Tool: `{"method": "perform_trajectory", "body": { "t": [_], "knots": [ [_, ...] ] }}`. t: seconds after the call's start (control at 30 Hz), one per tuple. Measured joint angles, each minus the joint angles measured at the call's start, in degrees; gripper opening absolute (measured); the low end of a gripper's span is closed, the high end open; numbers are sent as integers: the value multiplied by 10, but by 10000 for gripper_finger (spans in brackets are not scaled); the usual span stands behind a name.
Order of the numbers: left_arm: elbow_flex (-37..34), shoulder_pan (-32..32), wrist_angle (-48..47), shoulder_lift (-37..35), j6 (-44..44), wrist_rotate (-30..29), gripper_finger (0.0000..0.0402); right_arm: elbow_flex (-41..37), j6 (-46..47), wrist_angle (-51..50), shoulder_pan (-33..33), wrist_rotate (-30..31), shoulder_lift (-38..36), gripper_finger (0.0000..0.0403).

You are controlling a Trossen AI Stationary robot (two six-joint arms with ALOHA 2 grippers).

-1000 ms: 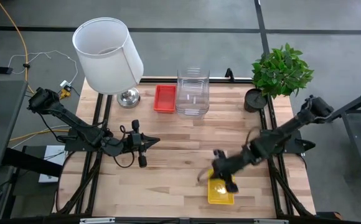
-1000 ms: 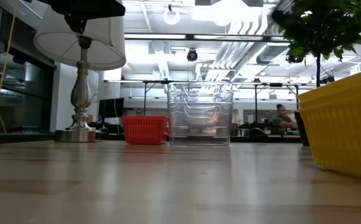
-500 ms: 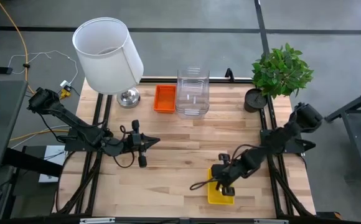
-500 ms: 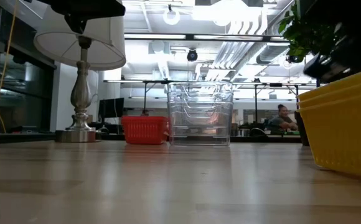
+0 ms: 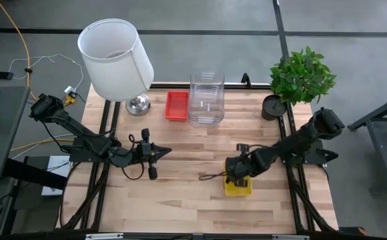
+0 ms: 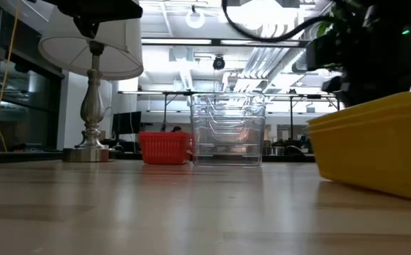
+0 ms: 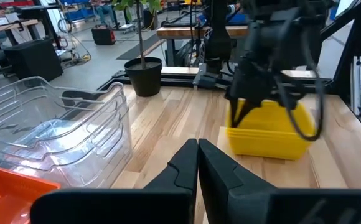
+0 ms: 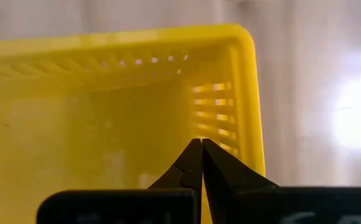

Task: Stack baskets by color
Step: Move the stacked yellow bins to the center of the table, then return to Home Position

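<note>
right pincer [image 5: 237,179] pressed together, nosing into yellow basket [image 5: 239,187] at 5 o'clock on tabletop [image 5: 187,160]; likely nudging it; next keeps pushing it toward the back. left pincer [image 5: 163,152] together, idle.

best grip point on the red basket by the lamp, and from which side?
Take the red basket by the long rim wall facing the lamp base, coming straight down, fingers straddling that thin upright wall. It sits open side up, and its other long side lies close against the clear bins, so there is likely no finger room there. The left gripper is nearer.
</note>
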Motion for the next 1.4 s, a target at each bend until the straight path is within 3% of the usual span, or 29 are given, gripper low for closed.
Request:
{"method": "perform_trajectory", "body": {
  "t": [0.3, 0.5, 0.63, 0.8, 0.97, 1.13, 1.3, 1.4],
  "knots": [
    [0, 0, 0, 0, 0, 0, 0, 0, -94, -21, -100, 97, 0, 0],
    [0, 0, 0, 0, 4, 0, 0, 0, -136, -25, -180, 110, 0, 0],
    [0, 0, 0, 0, 15, -1, 0, 0, -162, -17, -200, 95, -8, 0],
    [0, 0, 0, 0, 15, -1, 0, -15, -150, -32, -175, 69, -60, 0],
    [0, 0, 0, 0, 0, -1, 0, -83, -85, 4, -110, 94, -178, 0],
    [0, 1, 0, 0, -10, -1, 0, -187, -46, 153, -34, 112, -318, 0],
    [0, 29, -4, 0, 27, 3, 0, -262, -86, 324, -4, 112, -411, 0],
    [-1, 75, -28, -33, 49, 54, 0, -280, -122, 374, -2, 112, -437, 0]
  ]
}}
